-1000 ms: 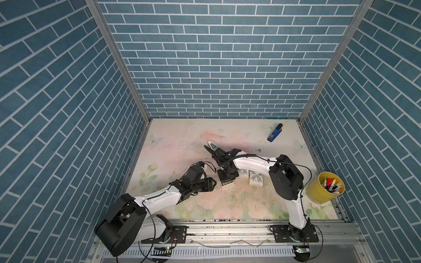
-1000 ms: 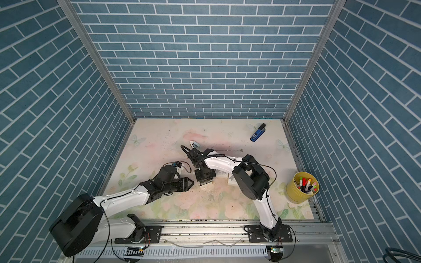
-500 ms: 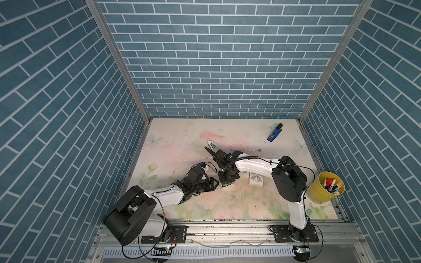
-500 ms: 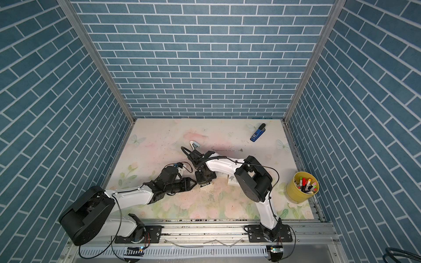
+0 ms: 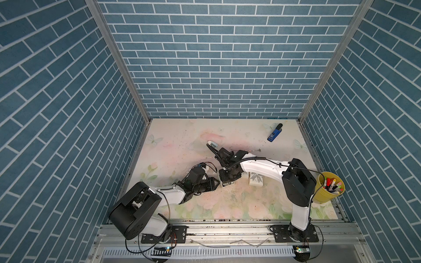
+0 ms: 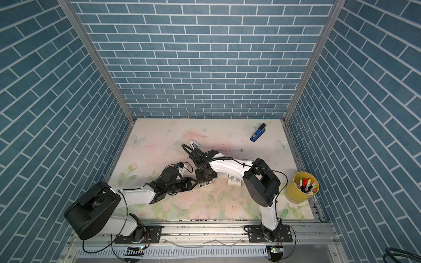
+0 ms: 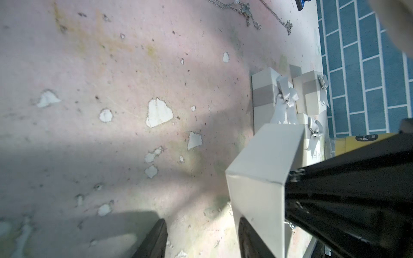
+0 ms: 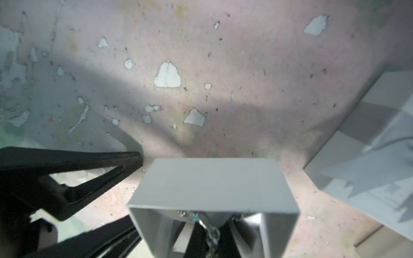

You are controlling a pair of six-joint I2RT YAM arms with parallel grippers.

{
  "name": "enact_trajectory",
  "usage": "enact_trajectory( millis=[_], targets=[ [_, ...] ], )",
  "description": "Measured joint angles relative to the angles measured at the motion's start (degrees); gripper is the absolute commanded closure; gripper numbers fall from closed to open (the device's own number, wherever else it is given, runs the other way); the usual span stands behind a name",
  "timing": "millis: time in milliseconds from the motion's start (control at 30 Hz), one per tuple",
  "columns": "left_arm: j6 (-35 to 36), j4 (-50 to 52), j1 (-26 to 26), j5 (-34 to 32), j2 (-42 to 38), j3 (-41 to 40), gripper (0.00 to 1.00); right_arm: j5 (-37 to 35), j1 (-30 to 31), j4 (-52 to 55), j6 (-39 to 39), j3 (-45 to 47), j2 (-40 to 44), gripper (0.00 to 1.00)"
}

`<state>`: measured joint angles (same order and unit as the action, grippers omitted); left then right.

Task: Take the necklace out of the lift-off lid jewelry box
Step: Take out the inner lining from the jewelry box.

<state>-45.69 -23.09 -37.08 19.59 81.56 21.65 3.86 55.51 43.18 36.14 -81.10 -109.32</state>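
Near the middle of the table (image 5: 180, 145) the small white box (image 8: 214, 181) stands upright with its lid off, and my right pincer (image 8: 202, 223) reaches down inside it. In the right wrist view its fingers have come almost together on the necklace (image 8: 212, 232). A few links of chain and a small ring show between them, and the rest of the necklace lies low in the box, out of sight. As I judge it, the step in hand is the lift. I want to rise straight up and slowly, keeping the pinch firm, so the chain trails clear of the rim without snagging on the lining or dragging the box along. Only once the tail hangs free would I carry it sideways to bare table, away from the loose chains (image 7: 245, 11) lying farther off. My left pincer (image 8: 137, 189) sits about half open and holds nothing. One finger lies along the box's outer wall, seemingly touching, and the other tip is just beside a corner. It is well placed to steady the box, so I would leave it there.
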Motion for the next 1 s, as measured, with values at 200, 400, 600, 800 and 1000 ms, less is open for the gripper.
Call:
enact_trajectory(
  millis=[200,400,600,800,1000],
  targets=[
    [-0.02,-0.96,0.0,0.02,-1.01,-0.96,0.44,0.02,0.0,-0.13,0.07,0.74,0.39,1.0],
    [-0.17,-3.34,0.0,0.46,-5.18,-3.74,0.41,0.48,0.0,-0.28,0.07,1.14,0.39,1.0],
    [-0.11,-5.01,0.0,0.7,-5.64,-3.78,0.42,0.55,0.0,-0.42,0.07,1.14,0.39,1.0],
    [-0.17,-6.51,0.0,1.07,-2.14,-3.74,0.42,0.68,0.0,-0.39,0.07,1.14,0.39,1.0],
    [0.31,-7.21,0.55,1.44,-3.37,-3.69,0.42,0.59,0.0,-0.13,0.07,1.07,1.2,1.0]
  ],
)
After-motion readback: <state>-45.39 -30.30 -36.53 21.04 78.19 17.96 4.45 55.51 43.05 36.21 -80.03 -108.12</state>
